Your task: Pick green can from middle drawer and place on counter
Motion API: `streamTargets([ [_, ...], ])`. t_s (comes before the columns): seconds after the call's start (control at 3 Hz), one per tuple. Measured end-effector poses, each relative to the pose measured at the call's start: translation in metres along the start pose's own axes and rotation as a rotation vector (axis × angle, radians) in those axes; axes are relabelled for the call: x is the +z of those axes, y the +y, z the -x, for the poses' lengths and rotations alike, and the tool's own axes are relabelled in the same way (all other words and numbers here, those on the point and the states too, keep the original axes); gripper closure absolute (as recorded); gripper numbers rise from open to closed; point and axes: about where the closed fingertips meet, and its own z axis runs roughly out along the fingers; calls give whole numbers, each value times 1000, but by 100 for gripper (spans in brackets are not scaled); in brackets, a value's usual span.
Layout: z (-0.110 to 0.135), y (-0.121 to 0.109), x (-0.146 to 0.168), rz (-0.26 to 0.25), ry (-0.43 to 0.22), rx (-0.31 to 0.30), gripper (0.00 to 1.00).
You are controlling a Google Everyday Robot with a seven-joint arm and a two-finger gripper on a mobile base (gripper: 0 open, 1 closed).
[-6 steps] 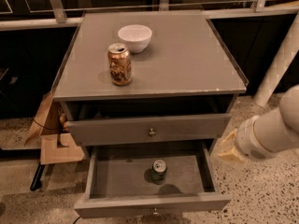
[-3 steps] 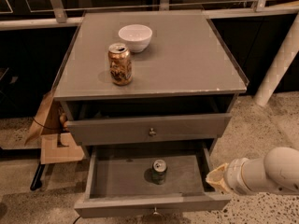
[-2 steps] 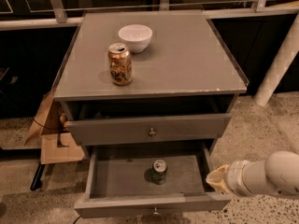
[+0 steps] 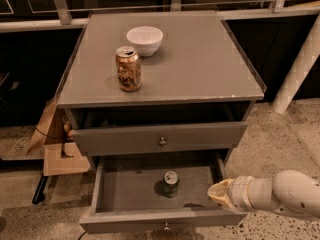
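The green can (image 4: 170, 183) stands upright on the floor of the open middle drawer (image 4: 125, 191), near its centre, silver top up. My gripper (image 4: 216, 192) reaches in from the lower right on a pale arm (image 4: 280, 195). It is at the drawer's right wall, level with the can and a few can widths to its right, not touching it. The counter (image 4: 200, 59) lies above, with chips along its front edge.
A gold-brown patterned can (image 4: 128, 68) and a white bowl (image 4: 145, 40) stand on the counter's left half. The drawer above (image 4: 162, 141) is slightly ajar. A cardboard box (image 4: 55, 151) sits on the floor at the left. A white post (image 4: 300, 69) leans at the right.
My arm has dropped from beside the cabinet's right side to the open drawer's right front corner and edged slightly left towards the can. The can has not moved.
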Motion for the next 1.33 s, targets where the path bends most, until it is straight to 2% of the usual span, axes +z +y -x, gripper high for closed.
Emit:
streamTargets([
  [0.67,15,12,56,83,-85,-18,35],
  [1.0,17,12,80,105,-109,-25,24],
  [1.33,17,11,100,122,-122,-32,24],
])
